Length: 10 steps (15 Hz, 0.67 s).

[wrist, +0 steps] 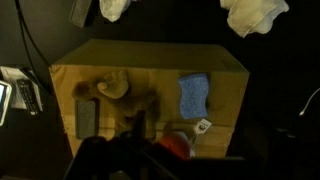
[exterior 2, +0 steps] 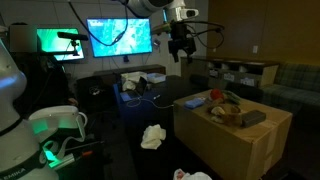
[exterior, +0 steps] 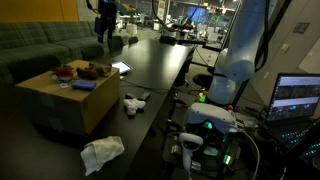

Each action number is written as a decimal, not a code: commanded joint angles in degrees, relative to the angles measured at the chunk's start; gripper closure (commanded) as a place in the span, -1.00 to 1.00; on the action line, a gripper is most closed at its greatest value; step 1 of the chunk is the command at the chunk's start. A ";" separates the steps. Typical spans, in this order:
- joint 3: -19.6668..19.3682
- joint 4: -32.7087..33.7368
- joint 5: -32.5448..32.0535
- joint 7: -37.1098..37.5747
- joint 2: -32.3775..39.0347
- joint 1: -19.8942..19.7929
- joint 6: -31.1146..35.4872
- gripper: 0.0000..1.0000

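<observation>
Black Robotiq gripper: hangs high over the dark bench, well clear of everything on it. Jaws: point downward; spread fully open.

Brown cardboard box: stands on the bench directly under the wrist camera, well below the gripper. Carries several things on its top. Positions below read from the wrist view, box centre as dial centre.

- Brown soft lump: lies at 10 o'clock.
- Grey rectangular block: lies at 9 o'clock, just beside the brown soft lump; cannot tell whether touching.
- Blue sponge: lies flat at 3 o'clock, apart from the brown soft lump.
- Red rounded object: sits at 5 o'clock near the box edge, partly hidden behind dark gripper parts entering at 6 o'clock.

White crumpled cloth: lies on the bench off the box, at 1 o'clock. Another white crumpled rag: lies at 11 o'clock, cut by the frame edge.

Open laptop: stands beside the white robot base, well apart from the box.
</observation>
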 commanded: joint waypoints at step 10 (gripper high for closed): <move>-7.37 -37.10 4.87 -5.86 -42.89 -3.81 -5.77 -1.00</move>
